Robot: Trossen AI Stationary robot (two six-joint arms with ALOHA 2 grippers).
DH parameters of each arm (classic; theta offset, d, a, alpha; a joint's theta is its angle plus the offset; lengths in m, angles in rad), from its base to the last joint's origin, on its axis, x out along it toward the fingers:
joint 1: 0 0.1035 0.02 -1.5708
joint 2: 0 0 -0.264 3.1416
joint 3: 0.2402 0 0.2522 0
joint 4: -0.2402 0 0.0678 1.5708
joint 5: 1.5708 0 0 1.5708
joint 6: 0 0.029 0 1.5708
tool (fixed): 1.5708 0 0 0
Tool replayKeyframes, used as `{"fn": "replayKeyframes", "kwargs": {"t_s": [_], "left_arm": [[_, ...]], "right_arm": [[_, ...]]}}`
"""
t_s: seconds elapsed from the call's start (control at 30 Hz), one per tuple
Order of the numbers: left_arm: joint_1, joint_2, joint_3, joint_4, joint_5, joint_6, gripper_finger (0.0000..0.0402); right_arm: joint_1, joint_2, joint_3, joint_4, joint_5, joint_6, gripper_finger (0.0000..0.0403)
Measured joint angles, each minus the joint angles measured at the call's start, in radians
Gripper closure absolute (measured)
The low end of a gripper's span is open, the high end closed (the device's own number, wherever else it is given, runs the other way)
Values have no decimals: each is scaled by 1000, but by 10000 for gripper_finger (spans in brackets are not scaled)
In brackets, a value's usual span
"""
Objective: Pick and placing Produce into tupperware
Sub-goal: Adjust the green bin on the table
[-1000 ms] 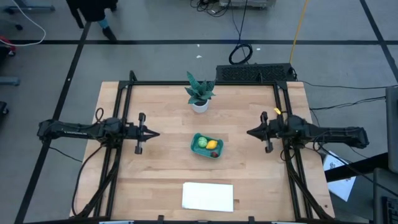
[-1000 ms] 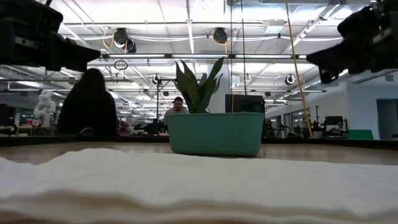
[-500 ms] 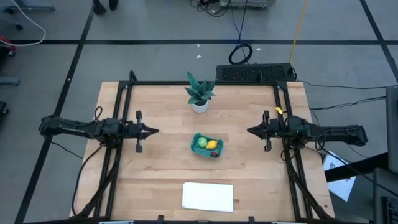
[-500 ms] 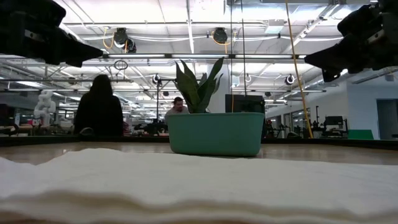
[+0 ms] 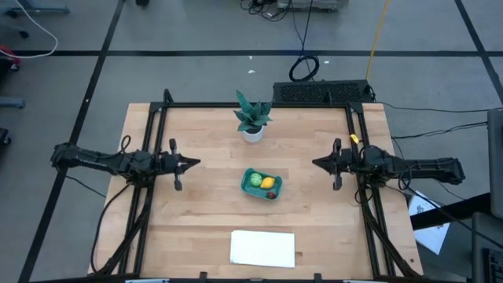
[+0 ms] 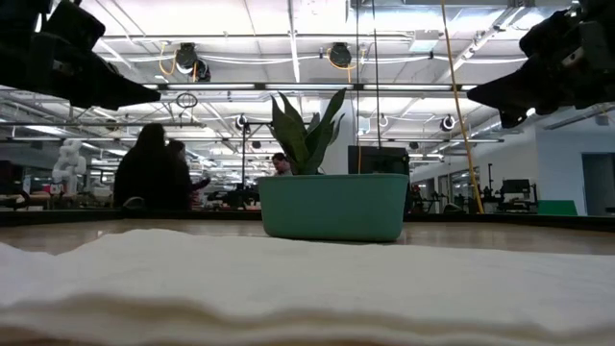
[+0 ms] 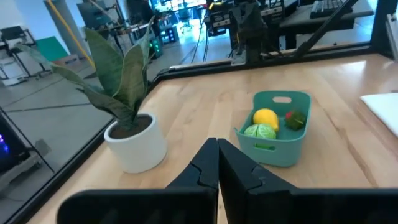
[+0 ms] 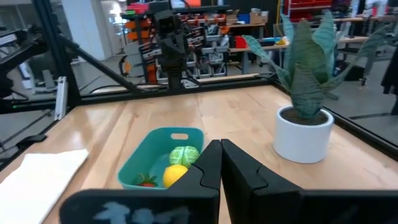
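Bright overhead light, blurred foreground

You have a light wooden table (image 5: 204, 212) framed by black rails along its left, right and far edges. A spiky green potted plant (image 5: 252, 116) in a white pot stands upright near the middle of the far edge. A white flat sheet (image 5: 262, 248) lies flat at the middle of the near edge, well apart from the plant. Beyond the far edge, on the grey floor, you can see a black keyboard-like unit (image 5: 322, 92) just off the table's far right portion, a coiled black cable (image 5: 304, 67) beside it, and a yellow cord (image 5: 378, 35) running away. In the room behind, people (image 6: 154, 173) show as dark figures.
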Motion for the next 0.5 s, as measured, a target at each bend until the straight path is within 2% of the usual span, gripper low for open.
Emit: {"fn": "replayKeyframes", "kwargs": {"t_s": [0.5], "left_arm": [[-4,0,0,-4,-13,-18,400]], "right_arm": [[0,0,0,0,0,6,403]]}}
